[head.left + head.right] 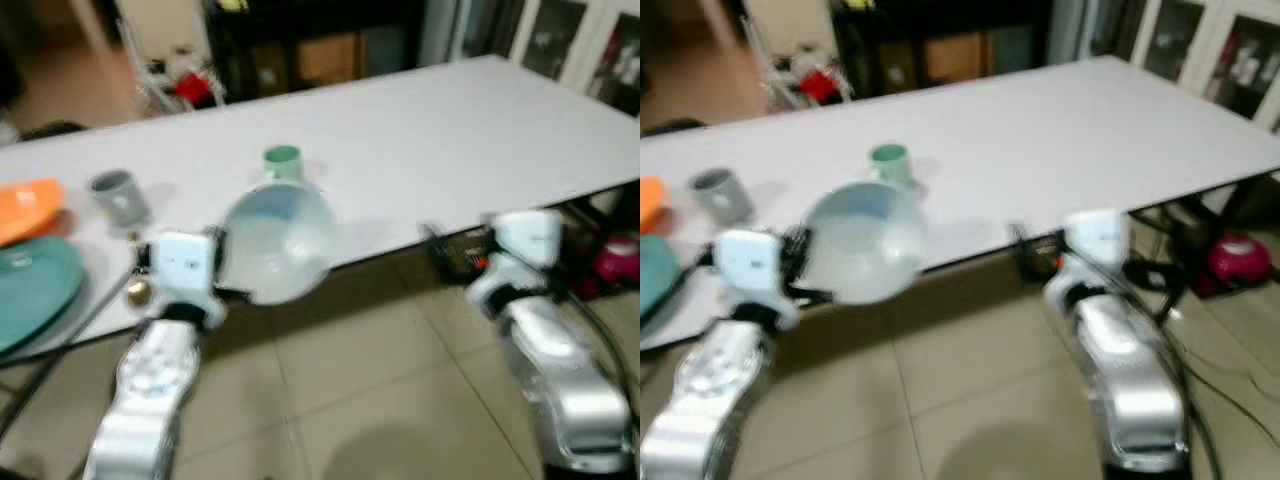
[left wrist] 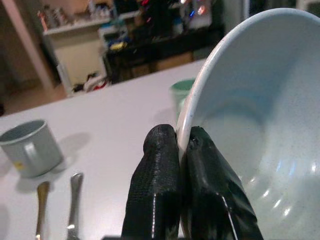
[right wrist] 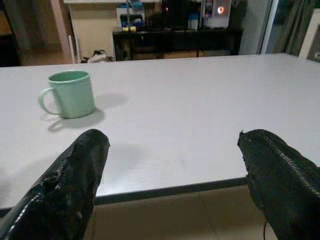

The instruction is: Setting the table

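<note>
One pale blue bowl [image 1: 275, 243] is held by its rim in the left gripper [image 2: 182, 150], fingers clenched on the wall, at the table's [image 1: 480, 140] near edge. The green mug [image 1: 282, 163] stands just beyond it at 12 o'clock; the grey mug [image 1: 119, 196] at 10 o'clock; the teal plate [image 1: 35, 280] and orange dish [image 1: 28, 208] at 9 o'clock. Two spoons [image 2: 57, 205] lie near the grey mug. The right gripper [image 3: 175, 175] is held spread and empty before the table edge at 3 o'clock. Advised: the bowl be carried fully over the tabletop, levelled, lowered until seated, and only then released, short of the green mug.
</note>
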{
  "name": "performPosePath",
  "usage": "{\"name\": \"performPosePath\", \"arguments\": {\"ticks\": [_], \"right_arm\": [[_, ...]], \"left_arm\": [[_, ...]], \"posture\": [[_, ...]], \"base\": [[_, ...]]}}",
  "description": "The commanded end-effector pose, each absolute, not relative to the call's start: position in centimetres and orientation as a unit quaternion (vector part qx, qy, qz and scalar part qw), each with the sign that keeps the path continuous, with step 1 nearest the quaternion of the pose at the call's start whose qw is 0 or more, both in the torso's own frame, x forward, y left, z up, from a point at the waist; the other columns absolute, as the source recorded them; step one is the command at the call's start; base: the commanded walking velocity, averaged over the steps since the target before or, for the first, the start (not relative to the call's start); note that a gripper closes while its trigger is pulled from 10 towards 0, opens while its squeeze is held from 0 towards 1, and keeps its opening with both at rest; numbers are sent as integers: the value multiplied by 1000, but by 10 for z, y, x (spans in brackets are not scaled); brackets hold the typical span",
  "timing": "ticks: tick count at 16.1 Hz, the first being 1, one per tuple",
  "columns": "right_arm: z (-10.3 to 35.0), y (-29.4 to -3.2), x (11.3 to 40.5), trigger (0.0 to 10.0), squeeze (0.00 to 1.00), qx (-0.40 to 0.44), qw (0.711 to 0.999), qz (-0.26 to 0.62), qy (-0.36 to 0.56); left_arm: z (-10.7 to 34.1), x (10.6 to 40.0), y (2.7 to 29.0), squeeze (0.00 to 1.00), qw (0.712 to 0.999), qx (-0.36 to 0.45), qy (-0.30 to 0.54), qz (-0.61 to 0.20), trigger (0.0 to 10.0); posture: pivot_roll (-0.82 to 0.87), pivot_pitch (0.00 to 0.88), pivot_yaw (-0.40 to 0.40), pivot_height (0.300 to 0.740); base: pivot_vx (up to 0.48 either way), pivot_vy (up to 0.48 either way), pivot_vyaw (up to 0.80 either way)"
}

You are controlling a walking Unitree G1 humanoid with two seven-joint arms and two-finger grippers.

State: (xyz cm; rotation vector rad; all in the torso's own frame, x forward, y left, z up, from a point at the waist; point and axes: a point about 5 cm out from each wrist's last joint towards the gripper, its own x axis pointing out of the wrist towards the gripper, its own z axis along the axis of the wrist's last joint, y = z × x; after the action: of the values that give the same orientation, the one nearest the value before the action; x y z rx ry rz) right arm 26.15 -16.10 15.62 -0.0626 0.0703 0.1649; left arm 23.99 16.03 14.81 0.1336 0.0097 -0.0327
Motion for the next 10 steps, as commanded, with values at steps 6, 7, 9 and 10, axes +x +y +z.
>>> {"name": "performPosePath", "arguments": {"ticks": [6,7,9,10], "right_arm": [[158,-171,261,10000,0,-36,997,66,31],[158,-170,261,10000,0,-36,997,67,31],[159,-170,262,10000,0,-35,997,68,31],[159,-171,262,10000,0,-33,996,71,31]], "left_arm": [[158,244,149,0,997,62,-22,-41,10000],[158,244,149,0,997,62,-23,-43,10000],[158,245,147,0,997,57,-21,-47,10000],[158,245,144,0,998,31,-22,-53,10000]], "posture": [[-129,0,92,740],[-129,0,93,740],[-131,0,94,740],[-133,0,95,740]], "base": [[429,0,0],[428,0,0],[414,0,0],[0,0,0]]}}
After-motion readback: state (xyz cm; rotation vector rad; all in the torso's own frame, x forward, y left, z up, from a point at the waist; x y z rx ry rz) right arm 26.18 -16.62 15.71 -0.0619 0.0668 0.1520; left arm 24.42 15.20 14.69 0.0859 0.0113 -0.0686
